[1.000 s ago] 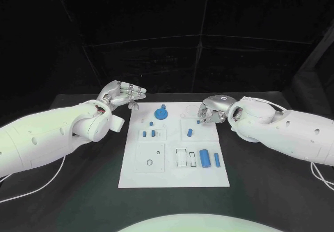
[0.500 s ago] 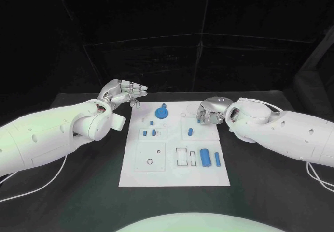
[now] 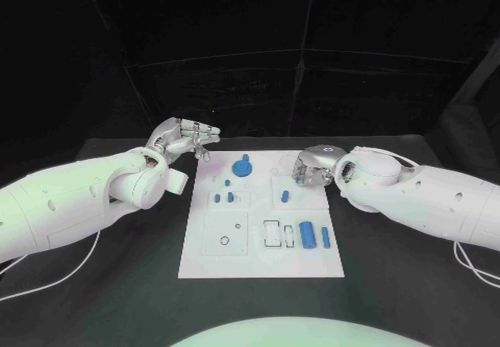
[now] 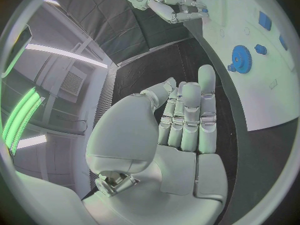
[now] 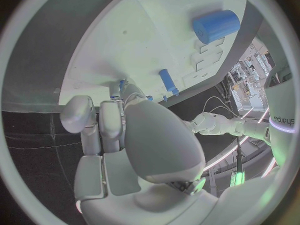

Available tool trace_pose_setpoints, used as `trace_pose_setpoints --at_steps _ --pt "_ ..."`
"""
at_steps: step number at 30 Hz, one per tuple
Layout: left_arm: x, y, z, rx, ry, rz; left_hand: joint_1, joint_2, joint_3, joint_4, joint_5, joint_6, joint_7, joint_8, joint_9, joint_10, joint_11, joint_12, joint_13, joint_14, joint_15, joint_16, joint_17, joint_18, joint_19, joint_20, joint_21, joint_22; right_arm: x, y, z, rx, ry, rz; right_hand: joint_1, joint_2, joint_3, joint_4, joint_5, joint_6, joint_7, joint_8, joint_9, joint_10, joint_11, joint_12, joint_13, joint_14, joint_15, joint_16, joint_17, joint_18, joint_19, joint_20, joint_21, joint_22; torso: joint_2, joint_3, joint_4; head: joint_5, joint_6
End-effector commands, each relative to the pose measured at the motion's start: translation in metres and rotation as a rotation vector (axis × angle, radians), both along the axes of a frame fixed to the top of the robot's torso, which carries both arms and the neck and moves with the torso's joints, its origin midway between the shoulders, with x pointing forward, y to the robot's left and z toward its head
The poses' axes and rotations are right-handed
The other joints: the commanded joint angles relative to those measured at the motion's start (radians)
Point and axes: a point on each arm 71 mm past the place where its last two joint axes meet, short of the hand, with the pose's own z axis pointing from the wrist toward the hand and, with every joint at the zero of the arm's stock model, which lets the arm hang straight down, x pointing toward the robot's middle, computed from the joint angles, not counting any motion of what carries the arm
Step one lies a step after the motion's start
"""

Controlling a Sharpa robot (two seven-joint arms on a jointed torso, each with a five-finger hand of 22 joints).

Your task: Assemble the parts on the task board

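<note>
Right robot hand (image 3: pixel 313 165) over task board (image 3: pixel 261 253)

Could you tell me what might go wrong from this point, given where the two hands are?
The right hand is curled low over the task board's far right corner, beside a small blue peg; closing in could knock it aside. Its fingertips are hidden, so any grip is unconfirmed. The left hand hovers off the board near the blue gear and could brush it.

The right hand (image 3: pixel 313 165) hides whatever its fingertips touch.
</note>
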Motion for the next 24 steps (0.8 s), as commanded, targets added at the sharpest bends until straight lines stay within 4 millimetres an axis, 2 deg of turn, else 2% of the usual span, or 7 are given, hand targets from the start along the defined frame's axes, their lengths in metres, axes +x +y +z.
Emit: trace_pose_setpoints --at_steps 1,5,13,17,18,19,24 --pt "0.000 -0.001 0.001 -0.012 0.007 -0.014 -0.007 0.001 -0.006 -0.001 -0.004 -0.008 -0.002 0.007 -0.001 -0.006 0.000 0.003 0.001 -0.008 0.000 -0.005 -0.001 0.011 -0.008 0.001 -0.004 -0.001 -0.001 0.002 -0.002 -0.016 0.012 0.013 -0.002 -0.013 0.013 0.000 -0.003 0.008 -0.001 -0.007 -0.001 0.010 0.001 -0.007 -0.003 0.032 0.002 0.004 -0.001 0.005 0.009 0.001 0.004 0.001 0.000 -0.0001 -0.0004 0.000 -0.002" --pt "0.000 -0.001 0.000 -0.011 0.009 -0.013 -0.006 0.001 -0.008 -0.002 -0.004 -0.009 -0.002 0.007 -0.001 -0.007 0.000 0.004 0.001 -0.010 0.000 -0.006 -0.003 0.011 -0.009 0.001 -0.005 -0.002 -0.001 0.002 -0.003 -0.016 0.013 0.010 0.002 -0.017 0.039 -0.007 -0.001 0.025 -0.004 -0.004 0.002 0.027 -0.003 -0.006 -0.007 0.032 -0.001 0.007 0.000 0.005 0.011 -0.001 0.006 0.004 0.000 -0.0001 0.0003 0.000 -0.003" --pt "0.001 0.000 0.000 -0.011 0.012 -0.015 -0.004 0.002 -0.009 -0.003 -0.004 -0.010 -0.002 0.007 -0.001 -0.009 0.001 0.005 0.001 -0.011 0.000 -0.007 -0.005 0.012 -0.009 0.001 -0.006 -0.002 -0.001 0.002 0.003 0.035 -0.068 -0.013 0.032 -0.015 0.146 -0.056 -0.015 0.079 -0.016 0.012 0.008 0.086 -0.018 -0.002 -0.006 0.032 -0.019 -0.001 -0.021 0.002 0.025 -0.018 0.023 0.027 -0.001 -0.0002 -0.0011 -0.001 -0.004" --pt "0.001 0.000 0.000 -0.011 0.012 -0.015 -0.002 0.002 -0.010 -0.004 -0.004 -0.011 -0.001 0.008 -0.001 -0.010 0.001 0.006 0.002 -0.012 0.000 -0.008 -0.007 0.012 -0.009 0.001 -0.007 -0.003 -0.002 0.002 0.006 0.061 -0.102 -0.020 0.010 -0.030 0.218 -0.077 -0.017 0.090 -0.019 0.009 0.006 0.101 -0.020 -0.012 -0.006 0.033 -0.020 0.002 -0.026 0.000 0.028 -0.019 0.027 0.033 0.000 -0.0001 -0.0010 -0.002 -0.005" --pt "0.001 0.001 0.000 -0.010 0.012 -0.013 -0.001 0.003 -0.011 -0.004 -0.004 -0.011 -0.001 0.008 -0.001 -0.011 0.001 0.008 0.002 -0.013 0.001 -0.008 -0.008 0.012 -0.009 0.001 -0.008 -0.004 -0.003 0.002 0.008 0.070 -0.113 -0.021 -0.016 -0.049 0.265 -0.092 -0.020 0.095 -0.019 0.005 0.005 0.108 -0.020 -0.020 -0.006 0.033 -0.021 0.005 -0.029 0.000 0.028 -0.020 0.029 0.034 -0.001 -0.0002 -0.0004 -0.003 -0.005" --pt "0.001 0.001 0.000 -0.010 0.011 -0.012 -0.002 0.004 -0.013 -0.003 -0.004 -0.012 0.000 0.009 -0.001 -0.012 0.001 0.009 0.002 -0.014 0.001 -0.008 -0.008 0.012 -0.010 0.002 -0.008 -0.004 -0.003 0.002 0.009 0.078 -0.121 -0.022 -0.030 -0.060 0.284 -0.100 -0.024 0.095 -0.019 0.003 0.005 0.109 -0.020 -0.024 -0.006 0.032 -0.021 0.005 -0.031 0.000 0.028 -0.020 0.029 0.034 -0.001 0.0000 -0.0004 -0.003 -0.005" --pt "0.002 0.005 0.000 -0.006 0.010 -0.002 -0.004 0.004 -0.017 -0.001 -0.004 -0.013 0.000 0.010 0.000 -0.014 0.002 0.011 0.003 -0.014 0.002 -0.007 -0.008 0.012 -0.010 0.002 -0.010 -0.005 -0.005 0.001 0.013 0.111 -0.149 -0.032 -0.092 -0.078 0.352 -0.121 -0.046 0.099 -0.014 -0.003 0.004 0.114 -0.019 -0.037 -0.004 0.032 -0.020 0.011 -0.036 0.001 0.028 -0.021 0.030 0.034 -0.002 -0.0002 0.0003 -0.003 -0.005"
